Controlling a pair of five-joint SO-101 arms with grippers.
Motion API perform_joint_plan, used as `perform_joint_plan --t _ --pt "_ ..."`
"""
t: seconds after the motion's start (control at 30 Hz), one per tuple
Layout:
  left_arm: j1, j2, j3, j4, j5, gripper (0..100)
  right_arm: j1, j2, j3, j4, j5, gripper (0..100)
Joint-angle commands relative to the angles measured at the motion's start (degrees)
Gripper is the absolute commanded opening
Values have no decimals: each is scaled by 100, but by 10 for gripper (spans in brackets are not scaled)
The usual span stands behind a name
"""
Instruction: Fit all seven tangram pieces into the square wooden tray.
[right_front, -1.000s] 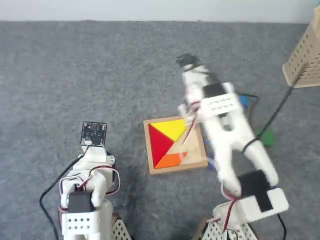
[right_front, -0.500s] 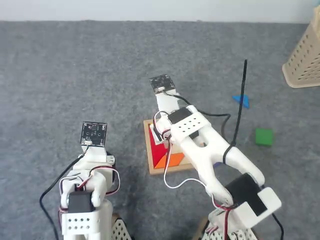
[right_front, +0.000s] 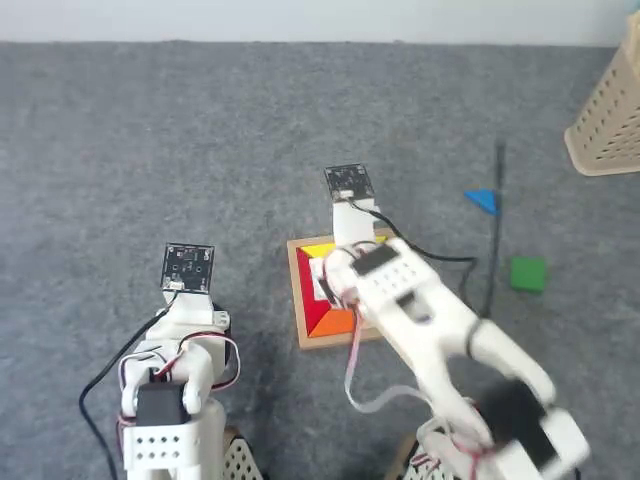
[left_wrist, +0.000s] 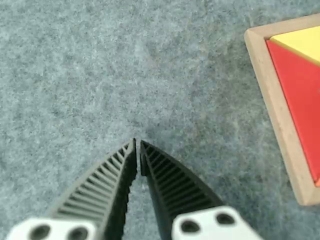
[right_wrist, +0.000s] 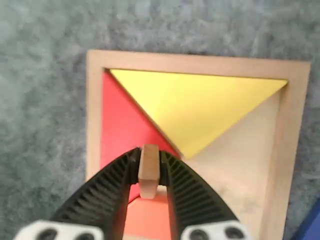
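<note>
Right wrist view: the right gripper (right_wrist: 148, 154) pinches a tan piece (right_wrist: 148, 172) above the tray (right_wrist: 197, 64); we judge placement underway, next lowering it onto the bare tray base beside the yellow triangle (right_wrist: 195, 105).

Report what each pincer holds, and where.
Right pincer clamps a small tan piece by its opposite sides, above the tray. Left pincer is shut on nothing.

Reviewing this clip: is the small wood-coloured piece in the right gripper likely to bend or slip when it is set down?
The wood-coloured piece looks like a rigid block, so it probably won't bend. The right gripper pinches it only near the fingertips, so it could pivot or slip. It is small, so likely light.
</note>
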Motion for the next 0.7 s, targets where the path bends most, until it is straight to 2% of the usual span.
perform_joint_plan --t 0.0,0.1,0.4,0.57,0.67 --pt "-9 -35 -31 35 35 11 -48 -1604 800 -673 229 6" --pt "-9 -35 -31 35 35 11 -180 -1877 1125 -901 299 6" --pt "-9 -35 -31 35 35 11 -435 -1218 1160 -1455 958 17" --pt "-9 -35 -31 35 35 11 -409 -1156 1152 -1402 1020 102" --pt "-9 -35 -31 35 35 11 -409 -1147 1169 -1402 1020 74"
